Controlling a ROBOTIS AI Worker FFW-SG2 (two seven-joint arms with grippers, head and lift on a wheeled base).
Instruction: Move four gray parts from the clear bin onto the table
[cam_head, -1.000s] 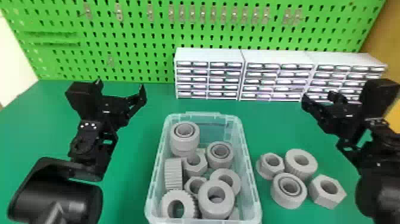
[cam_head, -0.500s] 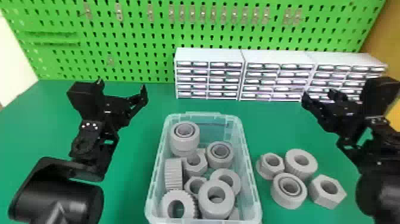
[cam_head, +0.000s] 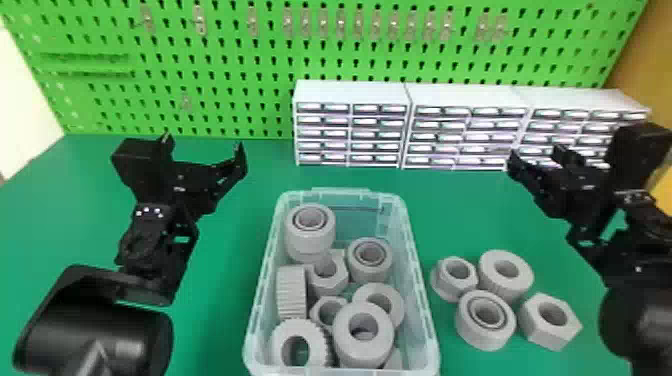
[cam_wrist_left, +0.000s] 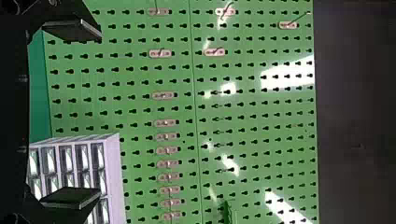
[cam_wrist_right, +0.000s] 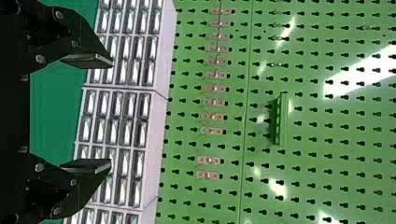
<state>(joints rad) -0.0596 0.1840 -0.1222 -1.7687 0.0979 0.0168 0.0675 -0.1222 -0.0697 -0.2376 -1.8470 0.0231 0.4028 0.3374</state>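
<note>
On the table (cam_head: 225, 280), the clear bin (cam_head: 419, 290) points its long axis forward.

Looks forward and down from the head over the worktop (cam_head: 225, 260). From both wrists, faces the pegboard (cam_head: 225, 55) closer up, turned sideways. Shares pegboard and drawers (cam_head: 335, 134) across all three.

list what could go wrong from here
Miscount: four gray parts already lie on the table, so another pick from the bin would probably overshoot.

Knock: the hex nut is the part nearest the right arm, whose open gripper hovers farther back; a low sweep might push the nut into its neighbors.

Snag: parts in the bin are crowded and overlap, so pulling one out could drag another.
</note>
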